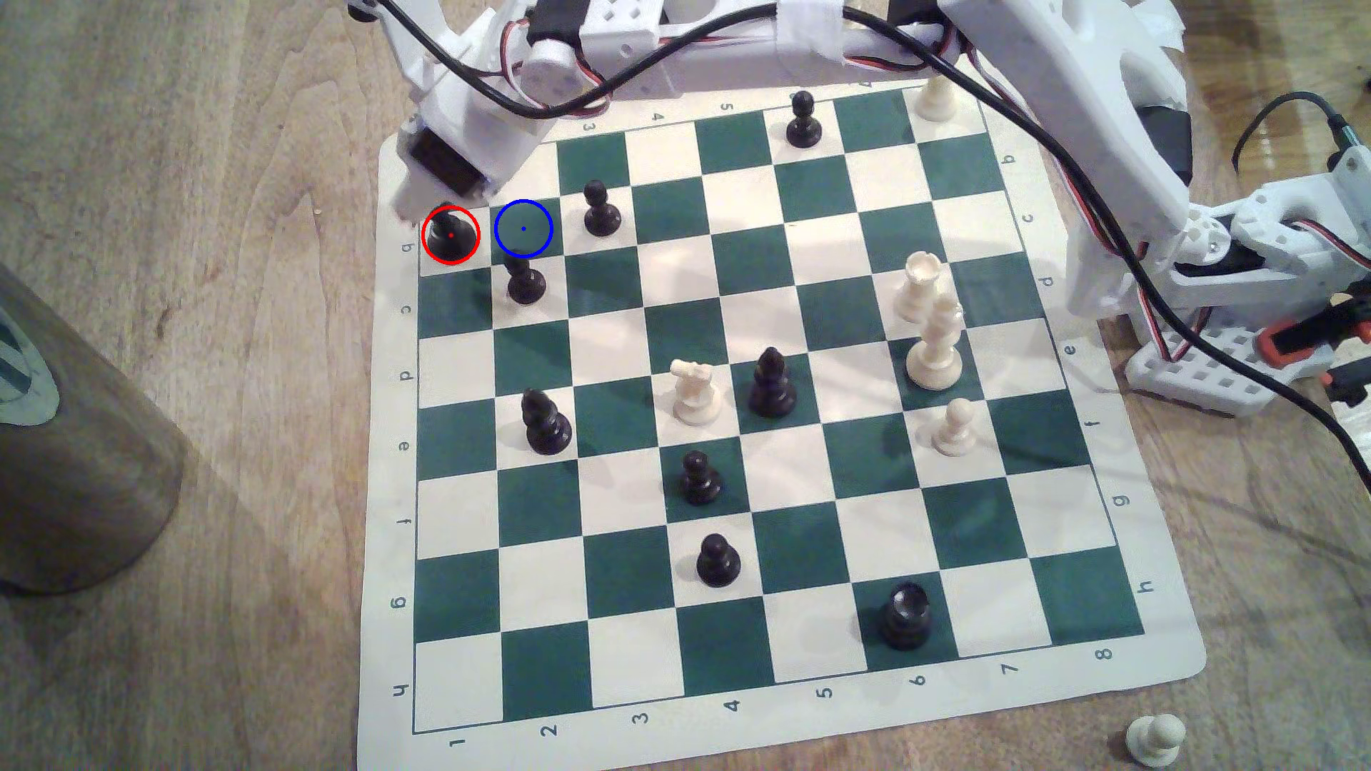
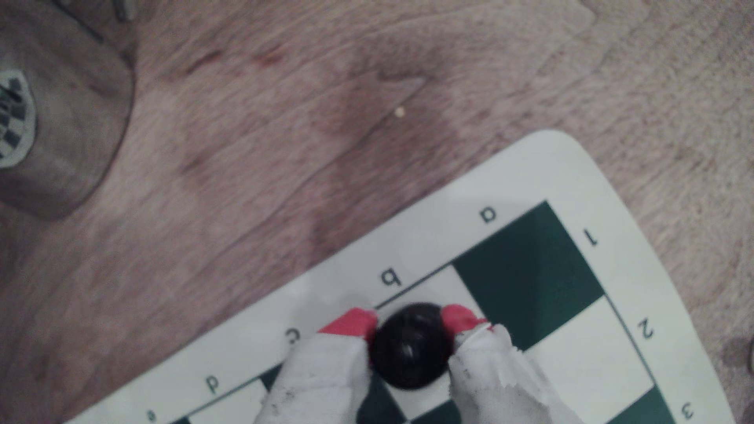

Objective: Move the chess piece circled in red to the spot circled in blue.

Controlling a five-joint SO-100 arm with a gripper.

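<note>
Fingers (image 2: pixel 409 326): red-tipped, white-wrapped, pinching black piece from both sides, touching it (wrist view)
Chess piece (image 1: pixel 450 231): black, glossy, on cream sq b1 inside red ring, board's far corner at exterior view's left; top hidden under arm, type can't tell; wrist view shows round dark top (image 2: pixel 409 344)
Spot (image 1: pixel 524 229): dark green sq w/ blue ring + dot, just beside piece's sq toward exterior view's right, vacant
Black pawn (image 1: pixel 526 280): sq next to spot, nearer cam
Chessboard (image 1: pixel 1157 660): roll-up mat, green/cream, on wood desk (image 1: pixel 185 148)
White pawn (image 1: pixel 1154 738): off board, on desk, near corner
</note>
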